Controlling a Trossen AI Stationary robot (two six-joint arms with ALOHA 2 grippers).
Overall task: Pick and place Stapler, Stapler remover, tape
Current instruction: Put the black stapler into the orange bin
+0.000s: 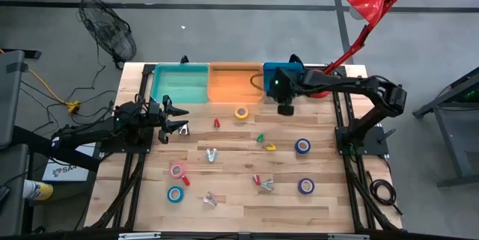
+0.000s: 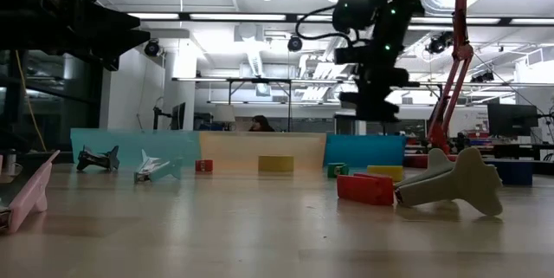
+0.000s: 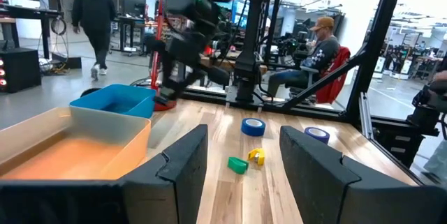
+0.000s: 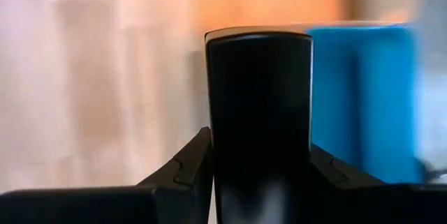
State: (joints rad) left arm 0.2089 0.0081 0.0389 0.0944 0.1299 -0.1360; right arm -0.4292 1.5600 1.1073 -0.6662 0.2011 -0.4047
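Black stapler [image 4: 259, 112] clamped in right gripper [image 1: 285, 109] nr blue bin [image 1: 274, 75]; left gripper [image 1: 178, 118] open, empty.

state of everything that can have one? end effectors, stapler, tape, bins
left end effector: open, empty
right end effector: shut on the stapler, in the air beside the blue bin
stapler: gripped, off the table
yellow tape roll: lying flat on the table, not held
orange bin: looks empty

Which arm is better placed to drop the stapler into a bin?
Right. Its hand is shut on the stapler, raised beside the blue bin; the left hand is open and empty across the table.
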